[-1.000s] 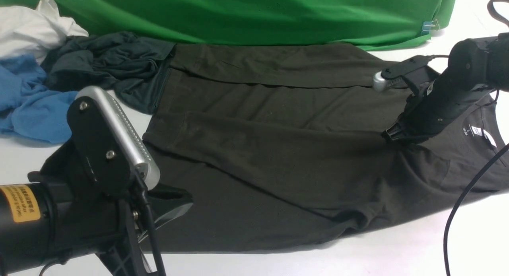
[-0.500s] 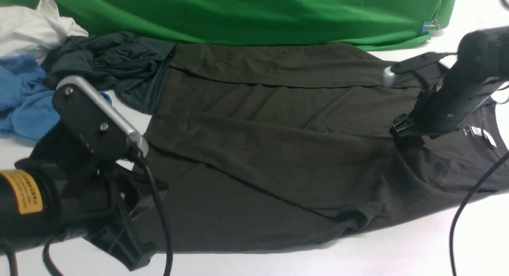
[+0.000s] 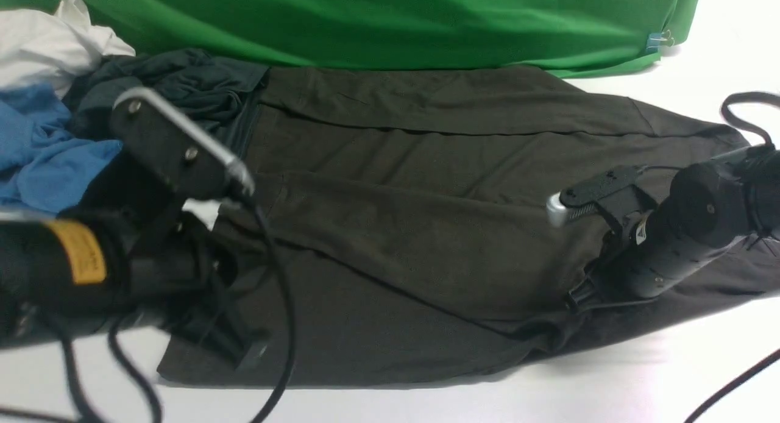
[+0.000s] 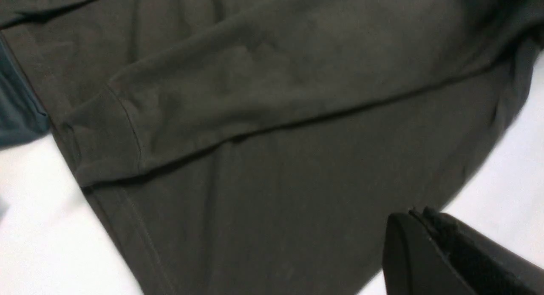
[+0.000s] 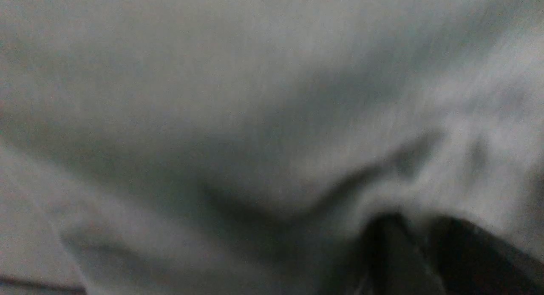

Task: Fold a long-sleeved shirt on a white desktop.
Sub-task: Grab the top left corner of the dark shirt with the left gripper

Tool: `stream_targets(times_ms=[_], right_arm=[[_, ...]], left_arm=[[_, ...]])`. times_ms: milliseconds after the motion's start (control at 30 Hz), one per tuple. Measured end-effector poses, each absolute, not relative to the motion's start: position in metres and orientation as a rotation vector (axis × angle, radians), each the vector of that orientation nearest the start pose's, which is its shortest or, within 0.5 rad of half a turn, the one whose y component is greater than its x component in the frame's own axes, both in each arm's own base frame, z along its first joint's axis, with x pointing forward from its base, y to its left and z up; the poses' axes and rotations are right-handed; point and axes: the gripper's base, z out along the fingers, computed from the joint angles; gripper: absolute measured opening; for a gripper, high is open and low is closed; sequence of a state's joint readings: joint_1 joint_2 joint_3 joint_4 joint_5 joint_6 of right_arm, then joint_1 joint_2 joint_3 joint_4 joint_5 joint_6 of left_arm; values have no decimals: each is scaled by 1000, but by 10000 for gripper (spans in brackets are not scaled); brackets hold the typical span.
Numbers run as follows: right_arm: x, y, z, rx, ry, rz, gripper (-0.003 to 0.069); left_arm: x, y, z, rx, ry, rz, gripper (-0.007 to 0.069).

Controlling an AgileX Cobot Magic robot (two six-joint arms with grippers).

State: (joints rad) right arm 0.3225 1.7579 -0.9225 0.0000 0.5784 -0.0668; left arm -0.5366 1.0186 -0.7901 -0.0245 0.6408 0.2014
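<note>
Right claw (image 3: 577, 299) has dropped from the collar to the near edge of the shirt (image 3: 426, 240), which lies spread on the counter (image 3: 609, 392); it is partly open, though whether it is moving cannot be told, left claw (image 3: 248, 352) is pinched shut, and the next move likely calls for gripping that edge to fold.

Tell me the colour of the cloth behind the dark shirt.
The cloth is bright green; the front view shows it best.
</note>
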Motion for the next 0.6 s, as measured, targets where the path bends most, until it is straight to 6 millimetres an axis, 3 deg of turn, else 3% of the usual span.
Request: stream_targets(times_ms=[167,200,400,600], right_arm=[[293,98,151,-567,2880,39,156],[292,98,151,-569,2892,37,156],[286,96,161,-499,2946,36,179],[273,93,214,-385,2836,78,384]], left_arm=[[199,-114,314,818,2225,-169,17],[213,-114,318,788,2232,-153,17],[285,-82,324,628,2294,-76,17],[366,-54,304,569,2332,-181,20]])
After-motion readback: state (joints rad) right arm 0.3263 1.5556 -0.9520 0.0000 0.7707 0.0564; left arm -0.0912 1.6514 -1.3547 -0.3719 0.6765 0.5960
